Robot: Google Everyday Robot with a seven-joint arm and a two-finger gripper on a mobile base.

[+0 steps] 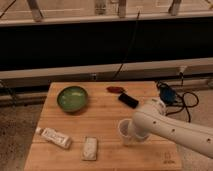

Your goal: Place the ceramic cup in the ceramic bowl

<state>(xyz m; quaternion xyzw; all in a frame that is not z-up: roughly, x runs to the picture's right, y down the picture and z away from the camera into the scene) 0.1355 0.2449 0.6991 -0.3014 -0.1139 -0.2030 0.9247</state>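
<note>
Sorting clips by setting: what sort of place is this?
Probably a robot test lab: a light wooden table with tangled black cables at its edge, and the gripper at a pale ceramic cup.

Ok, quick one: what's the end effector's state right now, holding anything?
End effector: at the ceramic cup, front right of the table; closed, possibly holding the cup by its rim.
</note>
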